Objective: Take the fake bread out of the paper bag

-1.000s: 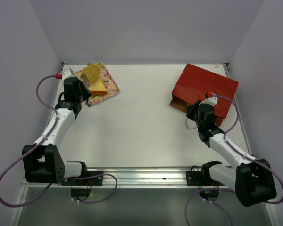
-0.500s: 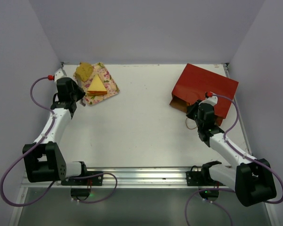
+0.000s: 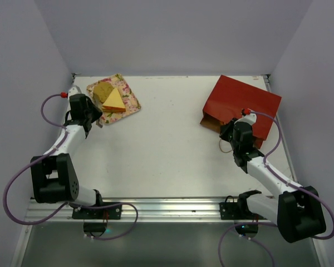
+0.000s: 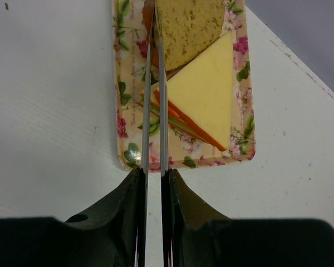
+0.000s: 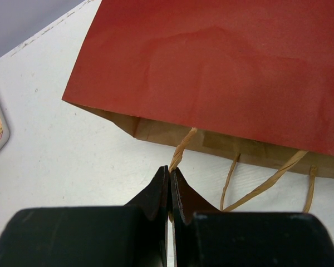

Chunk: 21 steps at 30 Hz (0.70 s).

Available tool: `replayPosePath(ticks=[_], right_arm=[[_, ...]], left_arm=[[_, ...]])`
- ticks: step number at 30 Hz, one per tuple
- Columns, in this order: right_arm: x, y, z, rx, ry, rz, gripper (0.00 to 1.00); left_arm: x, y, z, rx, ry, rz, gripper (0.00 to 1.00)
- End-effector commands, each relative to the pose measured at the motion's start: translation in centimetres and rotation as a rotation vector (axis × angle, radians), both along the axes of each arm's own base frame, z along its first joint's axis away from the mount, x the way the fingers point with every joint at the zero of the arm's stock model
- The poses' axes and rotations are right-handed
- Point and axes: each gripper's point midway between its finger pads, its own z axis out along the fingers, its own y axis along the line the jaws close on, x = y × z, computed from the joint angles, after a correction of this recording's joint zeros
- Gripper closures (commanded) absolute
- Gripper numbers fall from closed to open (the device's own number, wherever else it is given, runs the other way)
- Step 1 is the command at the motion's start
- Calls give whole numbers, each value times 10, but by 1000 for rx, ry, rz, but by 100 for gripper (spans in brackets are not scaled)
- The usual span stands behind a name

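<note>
Lifting the cord handle (image 5: 181,146) pinched in the shut right gripper (image 5: 170,172) should open the paper bag (image 5: 222,67); left gripper (image 4: 154,22), nearly shut: hold unclear.

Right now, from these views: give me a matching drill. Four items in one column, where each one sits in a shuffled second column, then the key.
Items
1. yellow sandwich wedge
2. paper bag
3. cord handle
4. floral tray

Places
A. lying on its side at the far right
B. pinched in the shut right gripper
C. far left, carrying two bread pieces
D. on the tray, beside the tan slice

Pairs: 1-D, 2-A, 3-B, 4-C
</note>
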Motion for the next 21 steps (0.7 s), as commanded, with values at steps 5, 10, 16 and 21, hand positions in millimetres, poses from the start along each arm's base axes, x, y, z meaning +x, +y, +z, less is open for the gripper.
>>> replayPosePath(ticks=[5,10,16,21], right_arm=[[10,3,23,21,-65,-3,100],[10,4,25,24,-69,1,100],[9,3,26,25,-72,1,100],[9,4,26,25,-72,3,100]], left_arm=[[13,2,24,0,-93,-14,75],[9,5,26,8,-93,-8,65],[8,5,25,7,-89,-14,60],[4,6,30,8,-100,-12,60]])
